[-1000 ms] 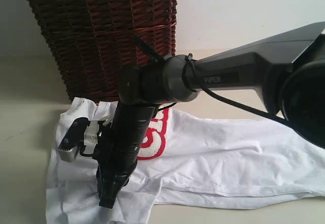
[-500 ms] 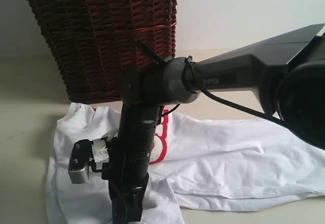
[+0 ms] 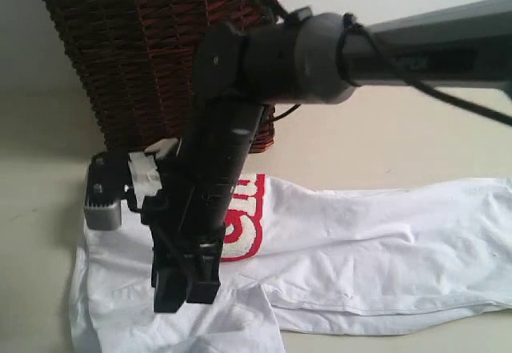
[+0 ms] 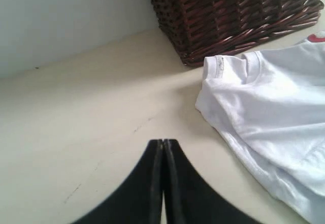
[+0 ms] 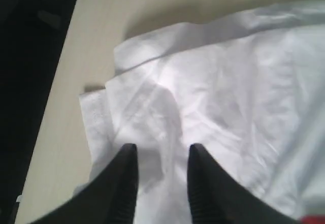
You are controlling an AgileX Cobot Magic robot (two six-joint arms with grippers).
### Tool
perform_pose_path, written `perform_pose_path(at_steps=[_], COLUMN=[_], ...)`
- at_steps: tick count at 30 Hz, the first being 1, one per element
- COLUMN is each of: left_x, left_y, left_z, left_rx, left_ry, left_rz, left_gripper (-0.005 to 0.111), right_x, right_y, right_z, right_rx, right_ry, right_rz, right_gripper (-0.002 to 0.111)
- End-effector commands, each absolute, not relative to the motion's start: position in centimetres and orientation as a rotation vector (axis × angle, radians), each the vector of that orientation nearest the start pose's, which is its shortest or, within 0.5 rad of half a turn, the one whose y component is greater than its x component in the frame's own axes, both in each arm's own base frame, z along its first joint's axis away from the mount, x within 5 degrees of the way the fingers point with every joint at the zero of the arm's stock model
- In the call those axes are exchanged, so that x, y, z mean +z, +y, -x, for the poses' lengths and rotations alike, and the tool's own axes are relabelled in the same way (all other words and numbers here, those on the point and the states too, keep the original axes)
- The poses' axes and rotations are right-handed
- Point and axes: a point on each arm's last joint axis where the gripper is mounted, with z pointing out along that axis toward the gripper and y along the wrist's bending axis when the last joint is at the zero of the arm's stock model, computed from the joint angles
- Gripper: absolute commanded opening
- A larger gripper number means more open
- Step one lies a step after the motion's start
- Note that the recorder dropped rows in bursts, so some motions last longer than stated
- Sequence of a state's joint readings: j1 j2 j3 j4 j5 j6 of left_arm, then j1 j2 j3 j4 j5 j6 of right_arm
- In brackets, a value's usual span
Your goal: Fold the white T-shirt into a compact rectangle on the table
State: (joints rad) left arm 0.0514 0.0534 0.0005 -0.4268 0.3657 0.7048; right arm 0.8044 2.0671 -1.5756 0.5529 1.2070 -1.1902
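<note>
Right wrist view shows the right claw (image 5: pixel 160 155) has just let go, jaws apart and lifted off the white T-shirt (image 5: pixel 228 82), which lies spread on the table (image 4: pixel 76 122) before the basket (image 3: pixel 160 49). That fold looks laid, and the left claw (image 4: pixel 163 148) is clenched, empty.

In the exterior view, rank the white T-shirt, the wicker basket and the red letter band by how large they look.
1. white T-shirt, spreading to the right edge.
2. wicker basket, cropped at the top; clearly smaller than the shirt.
3. red letter band, clearly smallest, partly behind the right arm.
</note>
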Motion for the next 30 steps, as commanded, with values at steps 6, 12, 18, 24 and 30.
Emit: perform_pose_path(at_steps=[6, 12, 18, 24, 30], left_x=[18.1, 18.1, 18.1, 18.1, 18.1], left_y=[-1.0, -1.0, -1.0, -1.0, -1.0], left_z=[-5.6, -5.6, -5.6, -5.6, -5.6], left_rx=[0.111, 0.111, 0.111, 0.111, 0.111], left_ry=[1.829, 1.829, 1.829, 1.829, 1.829], left_rz=[-0.333, -0.333, -0.333, -0.333, -0.333], left_gripper=[0.0, 0.0, 0.0, 0.0, 0.0], right_x=[35.8, 46.9, 54.6, 54.8, 47.6], right_y=[27.1, 16.8, 5.7, 0.1, -1.0], right_z=[-27.6, -27.5, -22.7, -16.0, -11.8], right_rx=[0.353, 0.261, 0.222, 0.144, -0.092], right_ry=[1.883, 1.659, 1.411, 1.335, 1.386], right_rz=[1.329, 0.701, 0.184, -0.09, -0.049], right_gripper=[0.0, 0.0, 0.0, 0.0, 0.0])
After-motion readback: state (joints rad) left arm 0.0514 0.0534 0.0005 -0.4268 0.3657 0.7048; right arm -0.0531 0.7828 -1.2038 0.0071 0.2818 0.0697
